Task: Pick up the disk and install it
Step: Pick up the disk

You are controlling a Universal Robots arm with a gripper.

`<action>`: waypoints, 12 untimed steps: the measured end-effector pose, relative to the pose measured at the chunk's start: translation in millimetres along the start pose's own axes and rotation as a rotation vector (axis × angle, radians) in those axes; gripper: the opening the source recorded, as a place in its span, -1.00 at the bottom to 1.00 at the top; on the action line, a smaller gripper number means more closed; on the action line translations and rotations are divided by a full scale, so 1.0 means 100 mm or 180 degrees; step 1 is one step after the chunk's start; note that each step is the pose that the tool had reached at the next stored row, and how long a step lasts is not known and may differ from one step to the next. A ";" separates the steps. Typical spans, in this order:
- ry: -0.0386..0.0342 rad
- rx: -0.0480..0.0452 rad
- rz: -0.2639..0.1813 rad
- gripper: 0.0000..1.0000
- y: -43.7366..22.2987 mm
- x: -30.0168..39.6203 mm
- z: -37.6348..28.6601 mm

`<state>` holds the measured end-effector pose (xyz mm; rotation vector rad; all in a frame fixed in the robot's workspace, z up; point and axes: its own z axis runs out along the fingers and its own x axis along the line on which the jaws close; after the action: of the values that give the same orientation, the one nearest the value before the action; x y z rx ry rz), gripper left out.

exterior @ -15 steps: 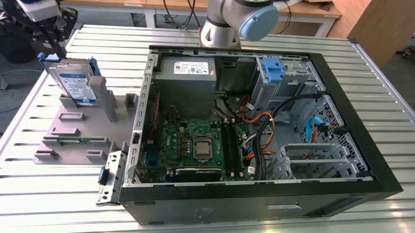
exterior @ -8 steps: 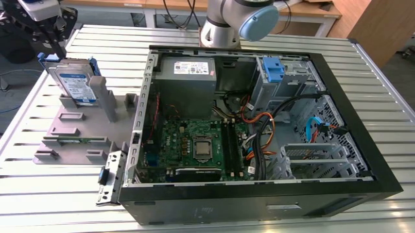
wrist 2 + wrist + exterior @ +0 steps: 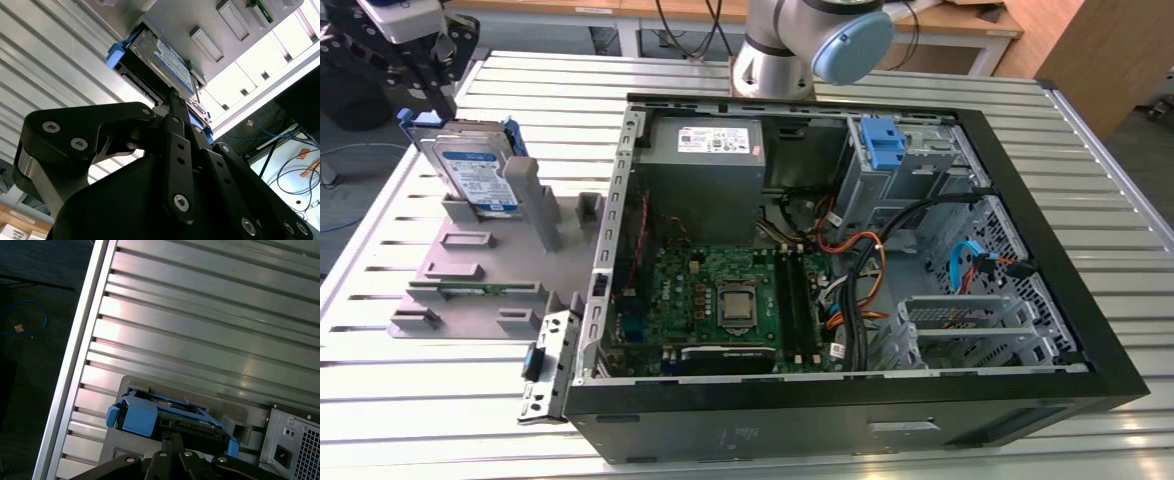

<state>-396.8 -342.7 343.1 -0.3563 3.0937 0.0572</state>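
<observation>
Running out from under the exterior camera, the slatted metal table [image 3: 427,400] is carrying everything in the work area. The open computer case [image 3: 787,425] is lying on its side on it, towards the exterior view's right. I judge the case is lying this way so that its motherboard [image 3: 720,290], the grey power supply [image 3: 707,140] and the drive bay with the blue latch [image 3: 887,140] are all facing upward, where an arm coming from above can reach them. The robot arm [image 3: 814,40] is rising from behind the case's far wall. Just beside the case, on the exterior view's left, the grey plastic stand [image 3: 480,270] is sitting flat on the slats. The disk [image 3: 478,170] is standing on edge between the stand's upright posts at the far end, with its label facing the camera. The posts are probably keeping it upright so that its upper edge and blue carrier frame are offered to a grasp from above. In both wrist views the disk [image 3: 170,60] [image 3: 150,417] is sitting seated in the stand, so the pick-up is not yet showing as done. The gripper [image 3: 438,95] is hanging right over that upper edge, and in both wrist views its black linkages [image 3: 172,95] [image 3: 173,437] are meeting the disk's rim. I cannot tell whether it is clamping the frame or only touching it.
</observation>
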 end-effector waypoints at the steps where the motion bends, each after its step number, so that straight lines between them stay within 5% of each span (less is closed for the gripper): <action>1: 0.0000 0.0000 0.0000 -0.79 0.000 0.000 0.000; 12: 0.0002 -0.0002 -0.0064 -0.79 0.000 0.000 0.000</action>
<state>-396.8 -342.7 343.0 -0.3873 3.0903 0.0576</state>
